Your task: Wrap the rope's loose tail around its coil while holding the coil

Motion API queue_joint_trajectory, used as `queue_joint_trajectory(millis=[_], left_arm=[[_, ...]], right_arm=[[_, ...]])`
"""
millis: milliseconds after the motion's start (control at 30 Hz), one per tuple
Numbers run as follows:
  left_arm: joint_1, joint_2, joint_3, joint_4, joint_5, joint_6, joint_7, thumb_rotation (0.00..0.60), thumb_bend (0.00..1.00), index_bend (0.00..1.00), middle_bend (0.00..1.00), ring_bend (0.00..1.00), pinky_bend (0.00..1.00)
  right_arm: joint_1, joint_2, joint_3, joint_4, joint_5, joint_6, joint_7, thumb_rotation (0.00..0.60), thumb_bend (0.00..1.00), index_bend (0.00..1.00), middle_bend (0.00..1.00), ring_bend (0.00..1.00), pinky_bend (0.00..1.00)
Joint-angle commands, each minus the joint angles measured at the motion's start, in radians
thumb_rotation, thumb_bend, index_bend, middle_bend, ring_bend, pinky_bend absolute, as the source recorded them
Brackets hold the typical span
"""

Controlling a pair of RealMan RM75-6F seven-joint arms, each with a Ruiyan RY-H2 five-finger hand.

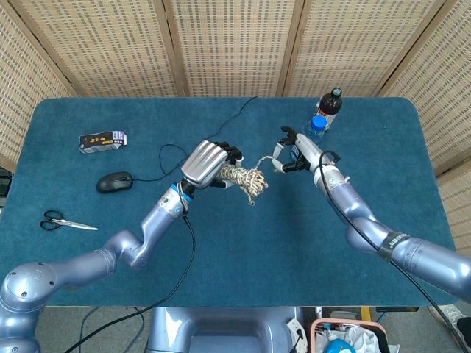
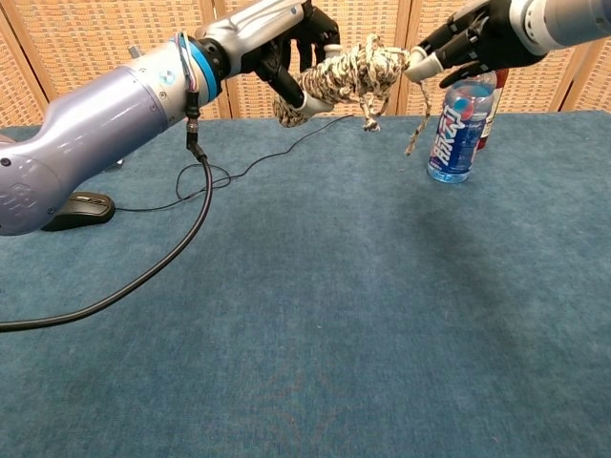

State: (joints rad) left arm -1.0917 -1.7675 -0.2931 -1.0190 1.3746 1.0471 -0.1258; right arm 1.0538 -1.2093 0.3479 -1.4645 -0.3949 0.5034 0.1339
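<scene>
My left hand (image 1: 208, 163) grips the speckled tan-and-black braided rope coil (image 1: 245, 179), lifted above the blue counter (image 1: 243, 243). My right hand (image 1: 293, 153) pinches its loose tail (image 2: 417, 119) just beside the coil. The rope looks light, soft and floppy, so I'd hold near the tail's end, taut. One rope, two bottles (image 2: 458, 116), one mouse (image 1: 115, 181), one pair of scissors (image 1: 60, 220).

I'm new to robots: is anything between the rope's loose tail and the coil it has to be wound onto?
Nothing visible. The left hand holds the coil above the table, the right hand pinches the tail right beside it, and the bottles stand behind.
</scene>
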Motion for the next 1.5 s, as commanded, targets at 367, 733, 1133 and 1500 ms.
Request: queue_joint_trajectory(millis=[367,733,1133,1500], left_arm=[[0.002,-0.027,-0.087,-0.088,-0.149,-0.005,0.203,0.6,0.49,0.71,0.6,0.52,0.63],[0.004,-0.021,-0.128,-0.164,-0.236,-0.014,0.284,0.6,0.49,0.71,0.6,0.52,0.63],[0.019,0.021,-0.143,-0.207,-0.256,-0.007,0.29,0.6,0.49,0.71,0.6,0.52,0.63],[0.043,0.077,-0.125,-0.238,-0.22,0.02,0.297,0.6,0.49,0.71,0.6,0.52,0.63]], right_arm=[[-0.128,0.099,0.065,-0.175,-0.102,-0.131,0.163,0.6,0.44,0.7,0.0,0.0,0.0],[-0.192,0.082,0.047,-0.22,-0.341,-0.198,0.144,0.6,0.2,0.04,0.0,0.0,0.0],[-0.264,0.094,0.027,-0.283,-0.469,-0.013,0.142,0.6,0.0,0.0,0.0,0.0,0.0],[-0.378,0.073,-0.09,-0.175,-0.713,0.272,-0.008,0.6,0.0,0.0,0.0,0.0,0.0]])
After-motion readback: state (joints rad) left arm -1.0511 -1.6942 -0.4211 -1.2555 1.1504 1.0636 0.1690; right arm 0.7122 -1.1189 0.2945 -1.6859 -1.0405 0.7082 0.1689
